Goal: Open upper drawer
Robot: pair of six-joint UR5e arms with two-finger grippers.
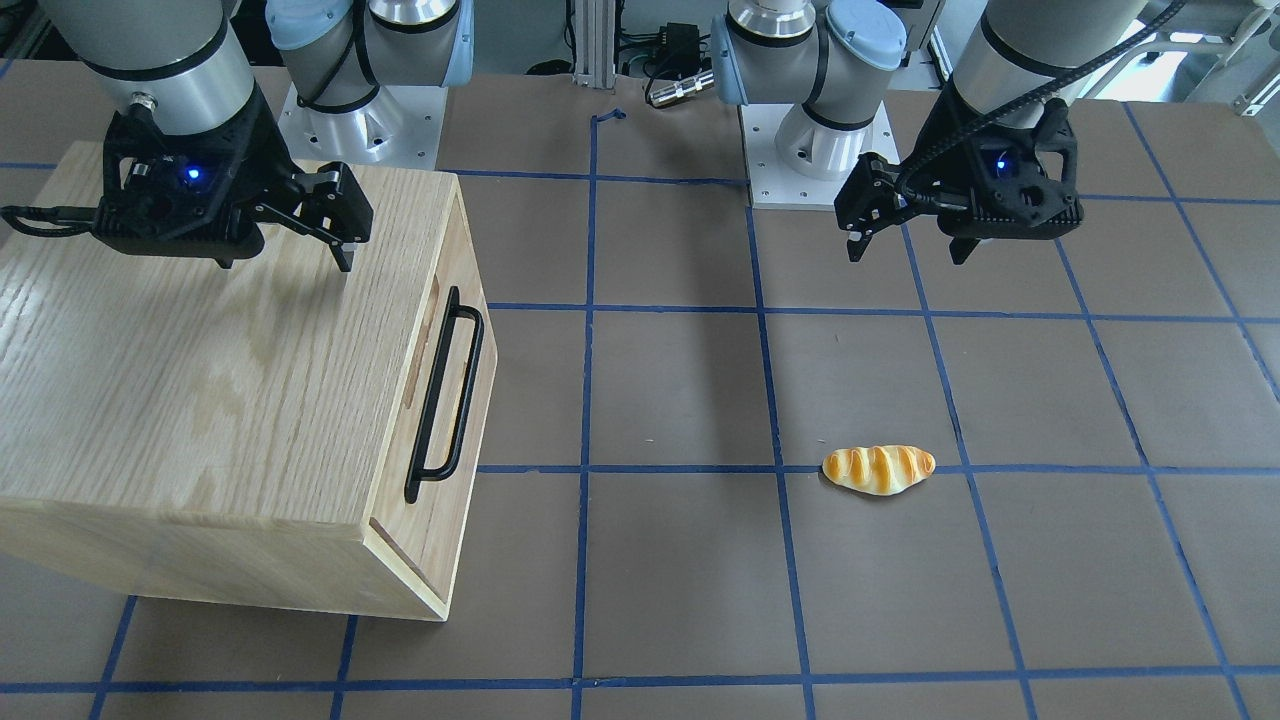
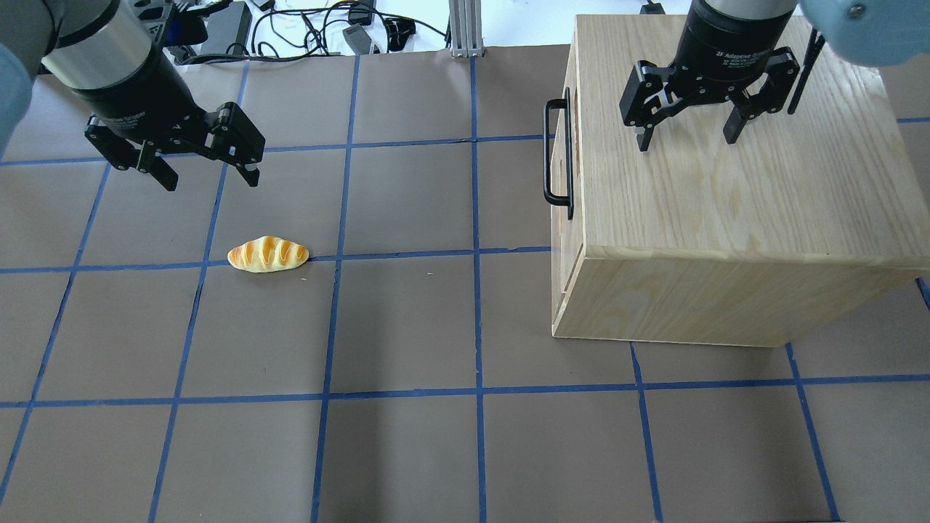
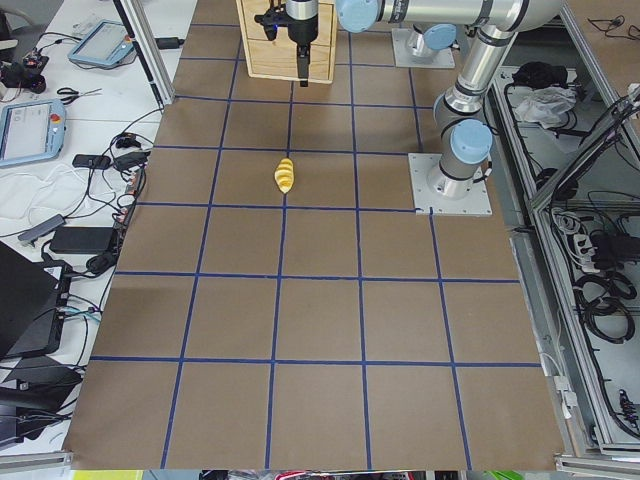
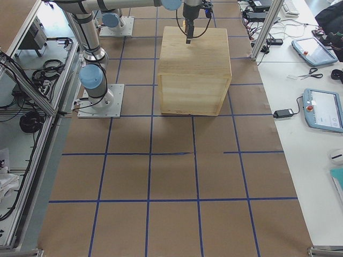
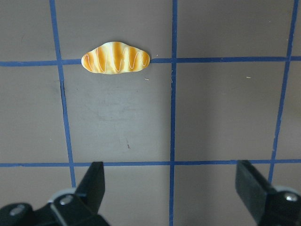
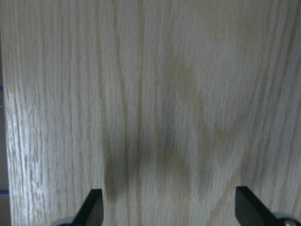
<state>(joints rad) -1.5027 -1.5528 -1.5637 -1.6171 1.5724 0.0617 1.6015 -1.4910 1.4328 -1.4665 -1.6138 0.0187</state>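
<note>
The upper drawer point(image 1: 447, 390) is the pale-wood front at the top of the cabinet's face and sits flush. Its black bar handle point(image 1: 468, 385) also shows in the overhead view point(image 2: 547, 156). My right gripper point(image 2: 686, 142) is open and empty above the cabinet's top, behind the handle side; the right wrist view shows only wood grain between its fingers point(image 6: 91, 207). My left gripper point(image 2: 212, 183) is open and empty above the table, far from the cabinet, near a toy bread roll point(image 2: 267, 255).
The oak-grained cabinet point(image 2: 726, 181) stands on the table's right half in the overhead view. The bread roll point(image 5: 116, 59) lies on a blue tape line ahead of the left gripper. Brown table with a blue tape grid between roll and cabinet.
</note>
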